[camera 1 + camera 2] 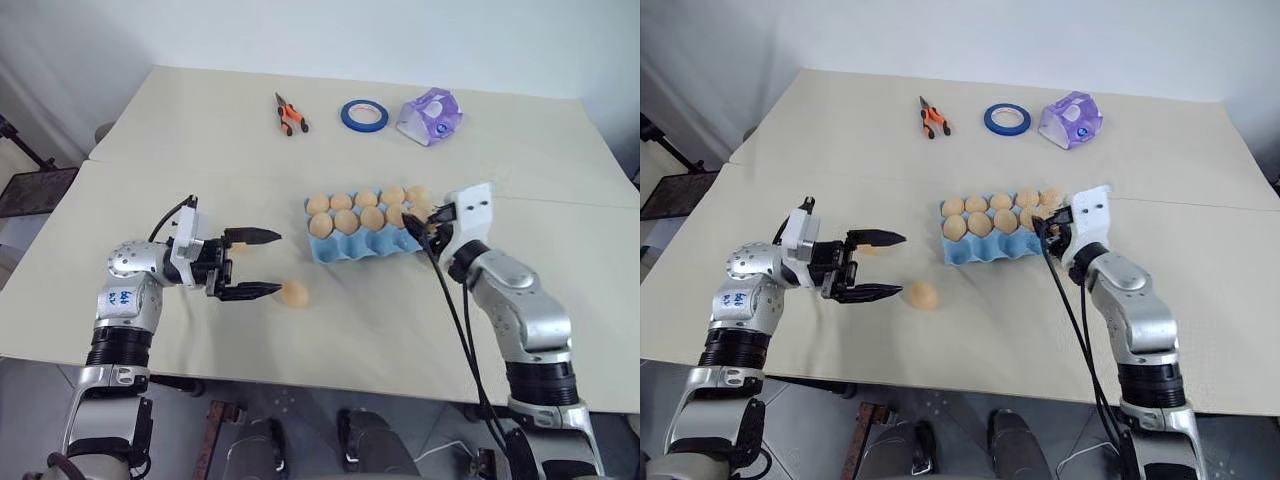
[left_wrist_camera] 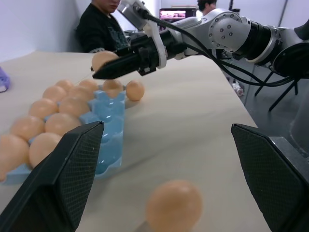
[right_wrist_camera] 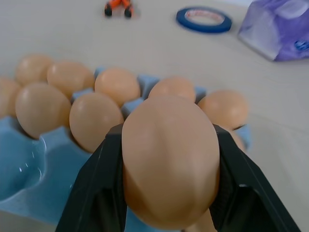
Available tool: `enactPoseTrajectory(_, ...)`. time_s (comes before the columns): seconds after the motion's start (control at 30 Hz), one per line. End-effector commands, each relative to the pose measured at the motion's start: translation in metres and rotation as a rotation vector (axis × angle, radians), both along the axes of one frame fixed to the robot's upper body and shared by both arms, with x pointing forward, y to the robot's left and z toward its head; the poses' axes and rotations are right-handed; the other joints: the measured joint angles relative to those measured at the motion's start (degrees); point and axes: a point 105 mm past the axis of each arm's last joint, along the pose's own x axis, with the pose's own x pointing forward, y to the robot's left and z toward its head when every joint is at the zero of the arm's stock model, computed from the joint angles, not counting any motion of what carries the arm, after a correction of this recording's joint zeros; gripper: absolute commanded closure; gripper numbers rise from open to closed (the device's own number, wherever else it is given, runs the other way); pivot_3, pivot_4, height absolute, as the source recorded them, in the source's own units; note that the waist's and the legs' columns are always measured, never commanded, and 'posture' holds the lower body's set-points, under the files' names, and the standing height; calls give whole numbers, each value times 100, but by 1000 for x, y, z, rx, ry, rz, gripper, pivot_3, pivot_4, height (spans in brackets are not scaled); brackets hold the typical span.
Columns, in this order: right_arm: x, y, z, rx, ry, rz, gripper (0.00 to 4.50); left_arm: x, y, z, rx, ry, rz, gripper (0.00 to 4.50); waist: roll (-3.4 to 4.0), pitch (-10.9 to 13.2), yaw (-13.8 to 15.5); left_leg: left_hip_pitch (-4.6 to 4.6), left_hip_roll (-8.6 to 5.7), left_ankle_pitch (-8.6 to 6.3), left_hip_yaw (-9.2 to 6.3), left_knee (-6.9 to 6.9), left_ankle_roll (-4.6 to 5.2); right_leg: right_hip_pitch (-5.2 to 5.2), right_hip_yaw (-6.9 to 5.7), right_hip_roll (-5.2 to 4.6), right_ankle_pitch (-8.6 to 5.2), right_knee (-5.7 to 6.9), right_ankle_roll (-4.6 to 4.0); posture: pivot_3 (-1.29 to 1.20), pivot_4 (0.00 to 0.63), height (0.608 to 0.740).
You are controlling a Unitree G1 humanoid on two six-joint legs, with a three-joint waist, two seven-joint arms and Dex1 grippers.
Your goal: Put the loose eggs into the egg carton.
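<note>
One egg [image 3: 170, 159] pinched in the right end effector [image 1: 428, 222] over the egg carton's [image 1: 350, 247] edge; left end effector [image 1: 262, 264] spread

Lighting: bright, even and diffuse from overhead. Tabletop [image 1: 400, 330]: pale, evenly lit, no harsh glare. Shadows: soft and short, faint beneath the egg carton [image 1: 370, 243] and the loose egg [image 1: 294, 293]. Head views: sharp overall, mild bending of straight lines toward the edges. Left wrist view: near egg [image 2: 174, 205] soft, background figures blurred. Right wrist view: held egg [image 3: 170, 157] close and slightly soft; tape ring [image 3: 203, 18] and lilac packet [image 3: 277, 26] out of focus.
</note>
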Motion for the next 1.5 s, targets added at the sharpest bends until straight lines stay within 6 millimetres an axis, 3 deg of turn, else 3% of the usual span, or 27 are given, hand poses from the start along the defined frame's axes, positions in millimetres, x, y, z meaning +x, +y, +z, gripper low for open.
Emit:
enactPoseTrajectory(0.03,3,7,9,-33,-46,33,2514,-3,3,11,-7,-60,10,0,0,0,-8,1,-1,-1,4,2,1,0,-2,-1,0,0,1,0,150,740)
enactPoseTrajectory(0.2,2,6,8,-66,-50,42,768,-3,4,12,-12,-65,25,0,0,0,-15,8,-4,-1,12,6,3,1,1,-5,2,11,4,0,150,740)
enactPoseTrajectory(0.3,-2,3,16,-62,-68,47,32,-3,5,12,-12,-65,30,0,1,0,-22,9,-3,-1,12,5,0,-5,2,-5,2,23,4,0,150,740)
enactPoseTrajectory(0.5,-36,-22,56,-69,-187,62,32,-1,4,15,-15,-70,33,0,8,5,14,10,-2,1,7,2,-2,-8,5,-7,1,28,2,0,150,740)
enactPoseTrajectory(0.6,-59,-39,60,-63,-197,71,32,1,5,15,-15,-70,34,0,7,4,34,8,-4,-4,2,2,1,-1,2,-10,1,18,2,0,150,740)
enactPoseTrajectory(0.87,-120,-84,25,-45,-72,68,32,8,3,16,-19,-72,33,0,5,3,24,12,-8,-5,1,5,5,9,5,-7,2,14,5,0,150,740)
enactPoseTrajectory(1.03,-138,-98,6,-63,-11,63,32,11,3,18,-19,-76,33,0,5,3,-4,26,-10,-3,4,9,11,13,2,-7,7,28,10,0,150,740)
enactPoseTrajectory(1.23,-135,-94,-5,-63,1,60,32,13,5,21,-16,-86,38,0,5,3,0,30,-10,-2,1,10,13,16,3,-9,16,30,3,0,150,740)
enactPoseTrajectory(1.5,-79,-77,-22,4,0,-40,32,14,5,23,-16,-95,44,0,4,3,-22,27,-11,4,-3,10,-3,12,11,-14,19,30,-4,0,150,740)
